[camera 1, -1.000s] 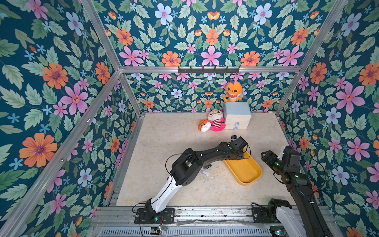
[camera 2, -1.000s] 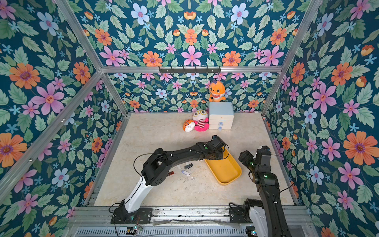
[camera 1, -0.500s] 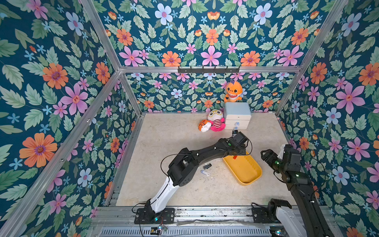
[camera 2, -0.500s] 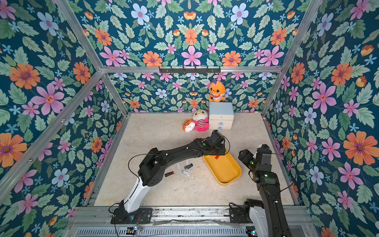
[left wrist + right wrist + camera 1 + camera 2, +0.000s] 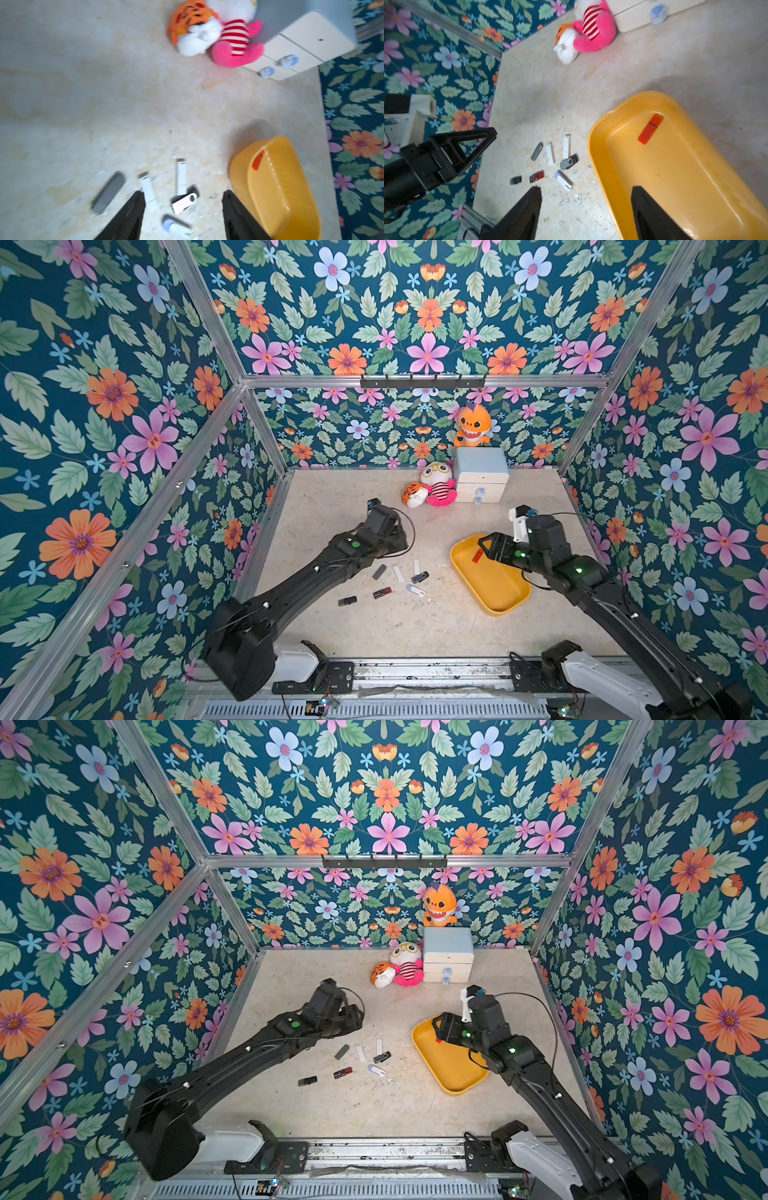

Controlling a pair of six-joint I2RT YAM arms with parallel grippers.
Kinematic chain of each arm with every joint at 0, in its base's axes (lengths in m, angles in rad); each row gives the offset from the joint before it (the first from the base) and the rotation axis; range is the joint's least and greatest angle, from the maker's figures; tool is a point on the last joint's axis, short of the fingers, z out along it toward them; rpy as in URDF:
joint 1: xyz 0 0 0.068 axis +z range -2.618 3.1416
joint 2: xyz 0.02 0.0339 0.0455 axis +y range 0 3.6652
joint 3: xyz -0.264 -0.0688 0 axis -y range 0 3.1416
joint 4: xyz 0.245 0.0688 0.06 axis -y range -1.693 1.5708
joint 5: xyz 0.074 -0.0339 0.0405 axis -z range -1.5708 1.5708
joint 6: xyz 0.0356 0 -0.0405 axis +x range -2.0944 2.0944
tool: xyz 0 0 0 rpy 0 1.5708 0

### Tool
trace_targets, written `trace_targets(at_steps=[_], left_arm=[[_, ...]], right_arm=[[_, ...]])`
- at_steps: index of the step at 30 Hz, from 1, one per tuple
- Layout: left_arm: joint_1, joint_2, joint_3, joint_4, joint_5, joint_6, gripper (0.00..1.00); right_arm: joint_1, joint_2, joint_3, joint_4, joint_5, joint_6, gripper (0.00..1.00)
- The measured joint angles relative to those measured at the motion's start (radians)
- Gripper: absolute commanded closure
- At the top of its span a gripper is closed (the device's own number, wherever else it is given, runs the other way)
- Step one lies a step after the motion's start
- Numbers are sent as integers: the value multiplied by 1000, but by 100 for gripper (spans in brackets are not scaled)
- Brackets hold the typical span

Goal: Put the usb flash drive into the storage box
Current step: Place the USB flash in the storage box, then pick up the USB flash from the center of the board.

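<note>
Inside yellow storage box (image 5: 675, 176), red flash drive (image 5: 650, 129)

The left fingers (image 5: 128, 218) have drawn back from the storage box (image 5: 498, 609), leaving a red usb flash drive (image 5: 476, 556) inside; the right fingers (image 5: 652, 214) now reach over it.

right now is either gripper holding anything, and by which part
Nothing is held. The left gripper and right gripper are open and empty; the red flash drive lies in the storage box.
</note>
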Motion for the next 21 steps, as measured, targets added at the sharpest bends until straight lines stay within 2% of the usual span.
trace_targets(at_steps=[4,8,14,21], left_arm=[[98,-157,-66,-142,-53,26,35],[117,-273,-44,-261,-92,53,35],[121,-343,-11,-375,-162,97,35],[121,-447,2,-419,-173,173,34]], right_arm=[[156,214,117,-9,79,37,37],[266,464,264,-53,163,76,39],[335,784,466,-137,256,115,41],[364,971,612,-208,280,129,42]])
